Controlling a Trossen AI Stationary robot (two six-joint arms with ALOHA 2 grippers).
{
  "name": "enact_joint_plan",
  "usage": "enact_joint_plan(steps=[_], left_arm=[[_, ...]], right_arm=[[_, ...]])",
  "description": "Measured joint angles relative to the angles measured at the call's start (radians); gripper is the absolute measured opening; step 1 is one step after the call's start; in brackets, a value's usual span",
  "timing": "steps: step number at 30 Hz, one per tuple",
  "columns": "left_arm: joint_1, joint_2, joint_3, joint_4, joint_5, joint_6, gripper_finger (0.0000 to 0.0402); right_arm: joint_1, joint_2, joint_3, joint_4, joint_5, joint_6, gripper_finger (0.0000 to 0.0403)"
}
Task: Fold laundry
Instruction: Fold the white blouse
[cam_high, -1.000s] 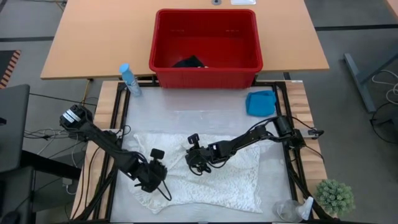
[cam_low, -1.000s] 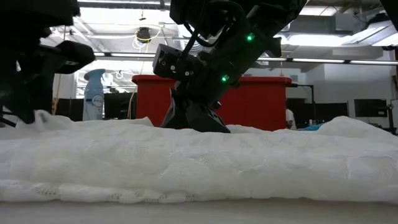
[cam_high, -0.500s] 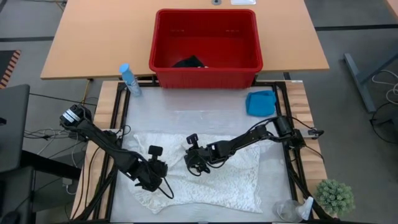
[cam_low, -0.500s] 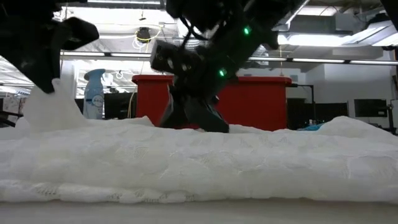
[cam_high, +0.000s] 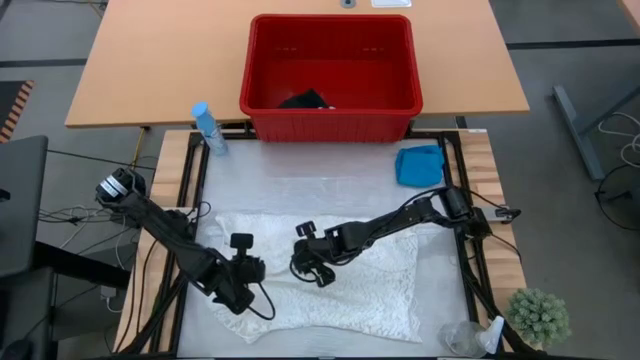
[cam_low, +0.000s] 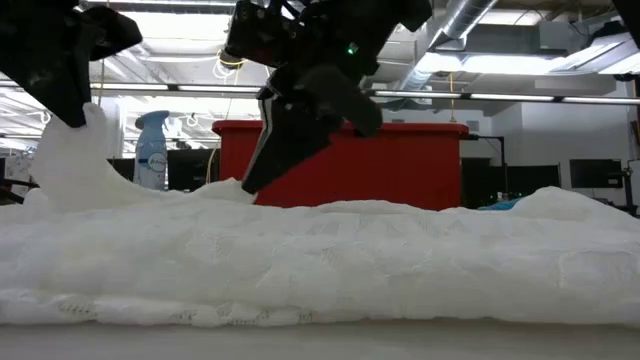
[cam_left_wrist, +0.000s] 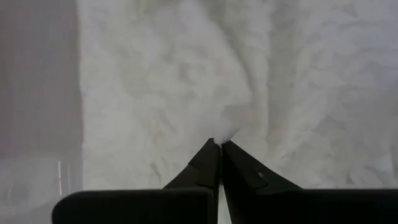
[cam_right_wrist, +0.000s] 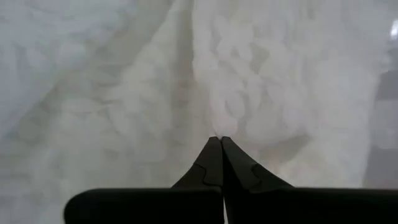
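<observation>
Both grippers, left (cam_high: 243, 268) and right (cam_high: 305, 262), pinching lace cloth (cam_high: 370, 290) mid-table, lifting for first fold; next carry across.

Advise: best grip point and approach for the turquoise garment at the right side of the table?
Grip the turquoise garment at an outer edge, descending from above. It lies flat and compact, clear of the white lacy cloth that both the left gripper and right gripper pinch.
</observation>
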Motion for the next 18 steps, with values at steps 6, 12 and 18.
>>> enact_joint_plan(steps=[6, 12, 18], left_arm=[[-0.030, -0.001, -0.013, -0.015, -0.087, -0.113, 0.0000], [-0.051, -0.022, -0.097, -0.018, -0.093, -0.292, 0.0000], [-0.041, -0.098, -0.174, -0.022, -0.176, -0.400, 0.0000]], right_arm=[[0.012, 0.001, 0.003, -0.011, -0.025, 0.033, 0.0016], [0.007, 0.001, 0.037, -0.016, -0.118, 0.087, 0.0016], [-0.041, 0.001, 0.068, -0.015, -0.141, 0.169, 0.0016]])
